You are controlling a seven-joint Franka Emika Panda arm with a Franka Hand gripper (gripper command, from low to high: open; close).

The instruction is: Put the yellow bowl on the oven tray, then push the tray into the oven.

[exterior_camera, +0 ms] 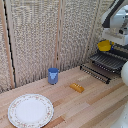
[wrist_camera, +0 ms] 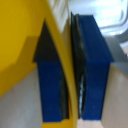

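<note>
Jaws: closed on the rim of the yellow dish (wrist_camera: 20, 45), as the wrist view shows; the two dark blue fingers (wrist_camera: 92, 70) stand on either side of the thin yellow wall, one inside the bowl and one outside, pads pressed to it. Grabber (wrist_camera: 70, 75): in the exterior view it is largely hidden behind the yellow dish, below the white arm housing at the upper right of that view. Yellow dish, exterior view (exterior_camera: 104, 46): small, round, bright yellow, sitting at the far end of the baking sheet (exterior_camera: 107, 61), whether resting on it or held just above it cannot be told. Baking sheet: dark grey, wire-ribbed, rectangular, drawn out over the lowered door of the oven (exterior_camera: 95, 73) at the exterior view's right. Desk (exterior_camera: 85, 105): light wooden planks. Blue cup (exterior_camera: 53, 75): upright, near the woven screen behind the desk, well apart from the oven. Flat orange-yellow oblong piece (exterior_camera: 76, 87): lying on the desk between the cup and the oven door. Large white patterned plate (exterior_camera: 30, 110): at the near corner on the exterior view's left.
</note>
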